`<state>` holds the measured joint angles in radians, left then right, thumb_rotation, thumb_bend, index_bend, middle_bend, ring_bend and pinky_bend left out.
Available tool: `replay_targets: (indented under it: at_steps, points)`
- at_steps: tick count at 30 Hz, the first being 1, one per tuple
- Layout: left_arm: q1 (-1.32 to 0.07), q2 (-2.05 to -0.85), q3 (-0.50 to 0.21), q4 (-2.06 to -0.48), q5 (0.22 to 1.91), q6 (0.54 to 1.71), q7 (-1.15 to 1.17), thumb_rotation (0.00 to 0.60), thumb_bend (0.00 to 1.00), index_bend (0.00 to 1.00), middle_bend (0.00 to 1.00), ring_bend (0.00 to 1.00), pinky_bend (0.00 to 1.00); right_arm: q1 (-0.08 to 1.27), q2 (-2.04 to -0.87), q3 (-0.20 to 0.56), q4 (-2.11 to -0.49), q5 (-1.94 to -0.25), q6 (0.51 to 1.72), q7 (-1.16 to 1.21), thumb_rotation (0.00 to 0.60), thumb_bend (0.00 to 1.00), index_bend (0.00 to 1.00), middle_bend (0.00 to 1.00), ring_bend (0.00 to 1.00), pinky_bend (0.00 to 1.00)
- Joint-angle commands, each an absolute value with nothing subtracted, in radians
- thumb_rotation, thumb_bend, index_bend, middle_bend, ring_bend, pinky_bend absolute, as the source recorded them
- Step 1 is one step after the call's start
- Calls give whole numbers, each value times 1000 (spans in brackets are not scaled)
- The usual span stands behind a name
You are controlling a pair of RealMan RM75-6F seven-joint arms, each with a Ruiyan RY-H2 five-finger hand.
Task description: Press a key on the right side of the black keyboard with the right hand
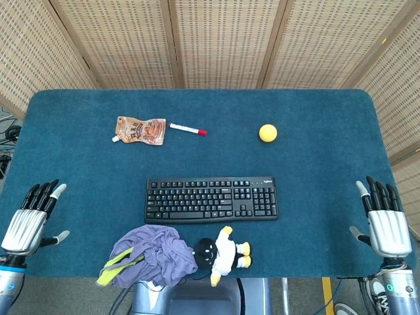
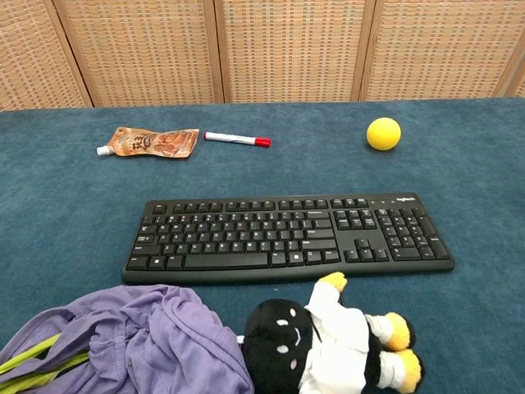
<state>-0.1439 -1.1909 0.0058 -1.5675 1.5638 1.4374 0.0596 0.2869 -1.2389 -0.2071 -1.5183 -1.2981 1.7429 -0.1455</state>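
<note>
Left hand (image 1: 25,225) at left edge of blue carpeted surface (image 1: 328,118), fingers (image 1: 41,194) spread, holding nothing. Brown foil spout pouch (image 1: 139,130) far left; print on it unreadable. Red-capped white marker (image 1: 188,129) just beside pouch. Purple cloth with yellow-green strap (image 1: 149,255) at near edge. Black full-size keyboard (image 1: 210,199) centre, small white logo at top right corner, too small to read. Black-headed plush toy in white shirt (image 1: 222,254) just in front of keyboard. Yellow ball (image 1: 268,133) beyond keyboard's right end. Right hand (image 1: 387,228) at right edge, well apart from keyboard, fingers (image 1: 379,192) extended and apart, empty.
</note>
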Motion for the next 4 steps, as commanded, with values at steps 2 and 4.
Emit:
replay_targets:
  at_steps: [2,4]
  points:
    - [-143,-1193,9,-1567,1573,1442,64,600,37,0,0,0,0,256,-1240,-200,-1501,-1335,1760,-133,600,0,0,0,0,0]
    - [-143,-1194,12,-1567,1576,1441,67,600,37,0,0,0,0,248,-1238,-195,-1501,-1341,1760,-127,600,0,0,0,0,0]
